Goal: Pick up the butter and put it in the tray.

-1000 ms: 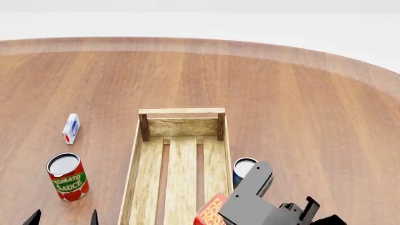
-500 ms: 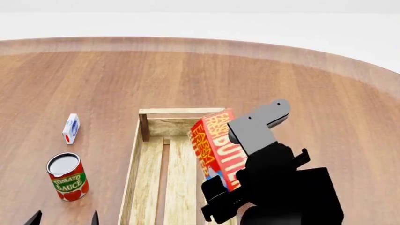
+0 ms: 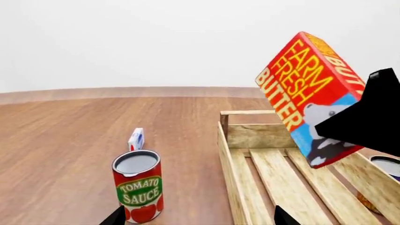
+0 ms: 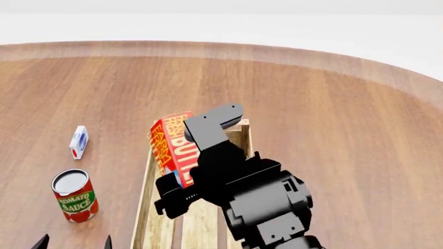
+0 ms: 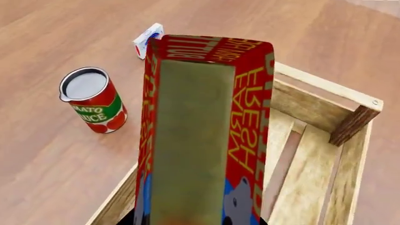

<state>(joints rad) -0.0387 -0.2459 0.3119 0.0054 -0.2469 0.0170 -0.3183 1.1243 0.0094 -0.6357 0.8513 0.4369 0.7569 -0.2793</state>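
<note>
My right gripper (image 4: pixel 181 179) is shut on the red-orange butter carton (image 4: pixel 171 147) and holds it tilted in the air over the far left part of the wooden tray (image 4: pixel 144 197). The carton fills the right wrist view (image 5: pixel 200 140), with the tray (image 5: pixel 325 117) below it. In the left wrist view the butter (image 3: pixel 306 93) hangs above the tray (image 3: pixel 262 136). My left gripper (image 4: pixel 74 242) is open and empty at the near left; only its black fingertips (image 3: pixel 115 216) show.
A tomato sauce can (image 4: pixel 74 195) stands left of the tray, and a small white-blue carton (image 4: pixel 79 142) stands beyond it. A blue can (image 3: pixel 387 166) shows at the tray's right side. The round wooden table (image 4: pixel 332 104) stretches far beyond the tray.
My right arm has lifted the butter from low at the tray's near right and carried it left and farther, over the tray's far left part. The left gripper has stayed put.
</note>
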